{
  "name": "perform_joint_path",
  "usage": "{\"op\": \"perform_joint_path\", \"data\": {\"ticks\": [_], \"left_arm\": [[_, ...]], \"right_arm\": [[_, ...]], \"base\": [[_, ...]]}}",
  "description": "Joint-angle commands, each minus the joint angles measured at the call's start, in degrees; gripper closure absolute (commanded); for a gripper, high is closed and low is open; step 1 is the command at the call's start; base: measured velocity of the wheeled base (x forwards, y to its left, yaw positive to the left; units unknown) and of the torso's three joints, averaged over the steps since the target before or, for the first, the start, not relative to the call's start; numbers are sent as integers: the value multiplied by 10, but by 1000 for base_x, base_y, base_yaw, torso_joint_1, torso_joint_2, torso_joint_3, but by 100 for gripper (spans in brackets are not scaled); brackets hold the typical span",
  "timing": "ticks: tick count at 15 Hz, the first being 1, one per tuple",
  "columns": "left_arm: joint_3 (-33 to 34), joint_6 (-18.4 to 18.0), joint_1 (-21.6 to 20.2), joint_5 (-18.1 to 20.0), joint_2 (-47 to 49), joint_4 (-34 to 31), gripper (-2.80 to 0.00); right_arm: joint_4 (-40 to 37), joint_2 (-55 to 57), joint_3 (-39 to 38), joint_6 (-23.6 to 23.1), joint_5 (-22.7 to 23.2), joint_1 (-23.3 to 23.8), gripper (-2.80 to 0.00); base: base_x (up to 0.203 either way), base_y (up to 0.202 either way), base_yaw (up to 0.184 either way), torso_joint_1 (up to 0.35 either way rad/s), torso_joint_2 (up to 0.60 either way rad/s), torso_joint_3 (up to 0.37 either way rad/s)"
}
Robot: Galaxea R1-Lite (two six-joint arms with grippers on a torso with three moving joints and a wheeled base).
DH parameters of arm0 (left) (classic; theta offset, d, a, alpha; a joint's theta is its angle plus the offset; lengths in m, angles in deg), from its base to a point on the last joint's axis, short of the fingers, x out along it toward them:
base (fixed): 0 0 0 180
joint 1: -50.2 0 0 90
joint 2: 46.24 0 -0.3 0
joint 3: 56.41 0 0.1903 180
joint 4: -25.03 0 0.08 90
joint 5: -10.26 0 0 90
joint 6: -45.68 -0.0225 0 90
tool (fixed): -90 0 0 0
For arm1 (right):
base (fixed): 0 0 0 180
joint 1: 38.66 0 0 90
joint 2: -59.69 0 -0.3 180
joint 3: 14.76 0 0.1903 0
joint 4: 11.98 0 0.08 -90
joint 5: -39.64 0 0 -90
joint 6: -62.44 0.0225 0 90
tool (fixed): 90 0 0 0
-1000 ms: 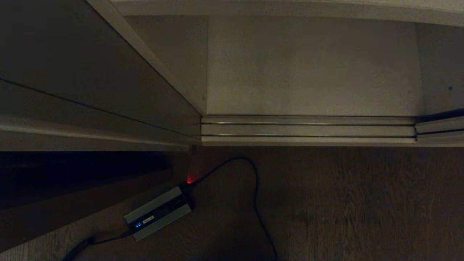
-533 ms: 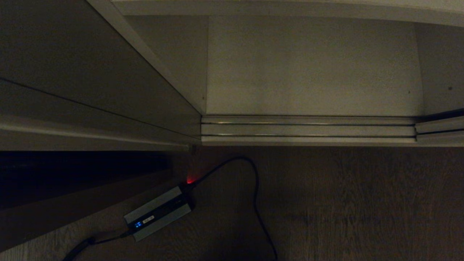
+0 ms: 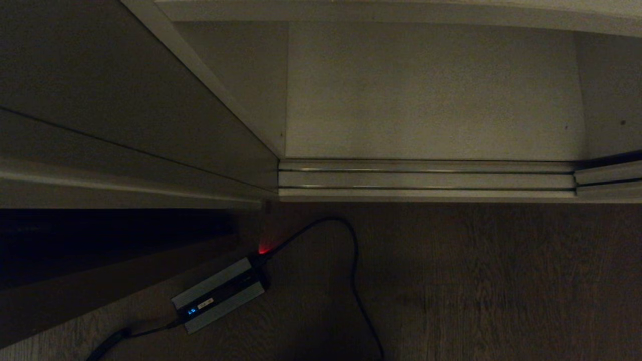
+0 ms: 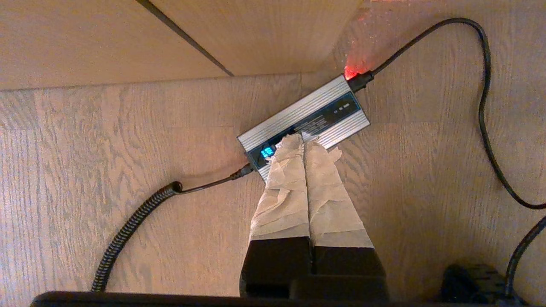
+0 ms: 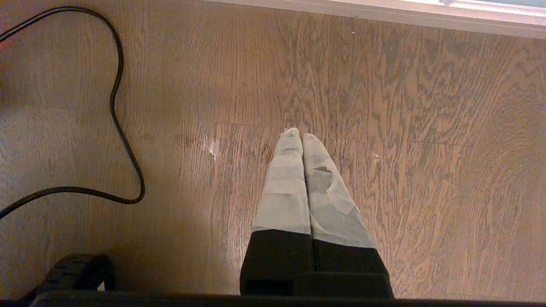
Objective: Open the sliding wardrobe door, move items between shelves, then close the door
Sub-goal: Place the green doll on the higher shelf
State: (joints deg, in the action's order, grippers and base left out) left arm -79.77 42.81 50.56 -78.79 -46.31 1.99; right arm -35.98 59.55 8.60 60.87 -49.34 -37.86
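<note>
1. Head view looks straight down at the foot of the wardrobe. The door (image 3: 125, 100) fills the 9-to-11 o'clock part of the shot, slid over to the left, so the inside is open.
2. Bottom shelf (image 3: 431, 90) is a plain off-white board at 12 to 1 o'clock, right behind the track (image 3: 426, 180). No toys show on it or anywhere else in the three views.
3. Track runs across the middle toward 3 o'clock, ribbed metal, with wood floor (image 3: 501, 291) in front of it.
4. Grey box (image 3: 219, 295) sits on the floor at about 7 o'clock, small blue display lit, red glow at its far end. A black cable (image 3: 353, 271) loops off it toward 6 o'clock.
5. Left gripper (image 4: 303, 141) only shows in its own wrist cam: pointing down, taped fingers (image 4: 286, 187) pressed together, nothing between them. It hangs right above the near end of the box (image 4: 305, 117); can't tell if it touches. A coiled lead (image 4: 132, 226) snakes off the box too.
6. Right gripper (image 5: 302, 135) likewise, wrist cam only: fingers (image 5: 286, 187) squeezed together, empty, pointing down at bare floor (image 5: 426, 149). Cable (image 5: 117, 111) curls well off to one side, and a strip of the track edge (image 5: 384, 15) sits far ahead.
</note>
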Motion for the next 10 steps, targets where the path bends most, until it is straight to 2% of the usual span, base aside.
{"op": "perform_joint_path", "data": {"ticks": [1, 10], "left_arm": [[0, 0, 0, 0, 1, 0, 0], [0, -15, 0, 1, 1, -3, 0]], "right_arm": [[-2, 2, -3, 0, 0, 0, 0], [-2, 2, -2, 0, 0, 0, 0]], "base": [[0, 0, 0, 0, 0, 0], [0, 0, 0, 0, 0, 0]]}}
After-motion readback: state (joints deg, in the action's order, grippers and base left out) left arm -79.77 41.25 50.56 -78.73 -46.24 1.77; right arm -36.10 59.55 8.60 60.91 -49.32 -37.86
